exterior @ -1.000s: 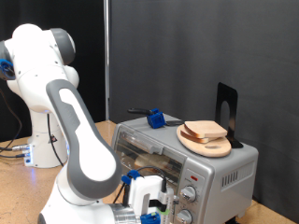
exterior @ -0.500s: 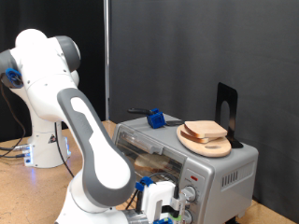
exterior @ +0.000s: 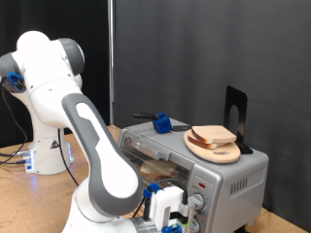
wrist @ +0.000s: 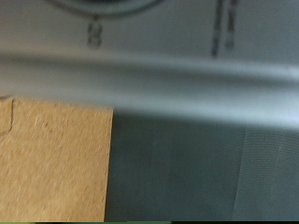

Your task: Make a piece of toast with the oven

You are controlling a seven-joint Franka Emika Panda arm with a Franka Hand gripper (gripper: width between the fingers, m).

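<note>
Exterior view: a white Franka arm bends down from its base at the left edge of the worktop, so that its gripper (exterior: 173,219) hangs low in front of the small silver countertop toaster oven (exterior: 199,163), close to the two round knobs (exterior: 197,204) on the front panel. The placement suggests the hand is working at the oven's controls or door. Whether the jaws are spread or pressed together cannot be told from here. The pale bread slice with tan-brown crust (exterior: 213,135), the piece of toast, lies on a round wooden plate (exterior: 214,148) on top of the oven, near its right end, well apart from the gripper. Through the glass door (exterior: 155,155) the wire rack shows. A small blue-and-black object (exterior: 160,123) also sits on the oven's roof, and a black bracket stand (exterior: 236,118) rises behind the plate. The wooden worktop (exterior: 19,194) is light brown. Dark curtains close off the room behind.

Wrist view: very close and blurred. A grey metal bar (wrist: 149,84) crosses the frame, with faint printed markings above it. Below lie a tan patch of the worktop and a dark surface. No fingers or bread show.
</note>
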